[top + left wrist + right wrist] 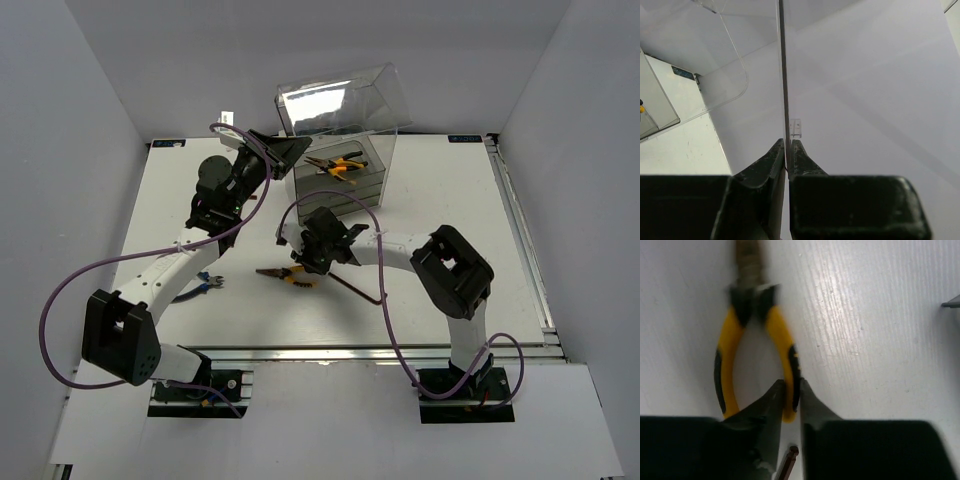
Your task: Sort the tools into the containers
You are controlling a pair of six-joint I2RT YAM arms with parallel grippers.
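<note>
One wrist view shows right fingers (767, 410) pinching pliers (778, 331).

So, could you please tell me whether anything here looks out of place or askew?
The cabinet's clear lid is tilted up and back, but only because the left tool pinches its edge. The right tool grips just one handle of the yellow pliers.

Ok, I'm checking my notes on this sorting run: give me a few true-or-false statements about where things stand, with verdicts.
1. The left gripper pinches the edge of the clear lid. True.
2. The right gripper has both handles of the yellow-handled pliers between its fingers. False: only one handle.
3. The orange-handled pliers lie inside the cabinet. True.
4. The blue-handled tool lies inside the cabinet. False: it lies on the table beside the left arm.
</note>
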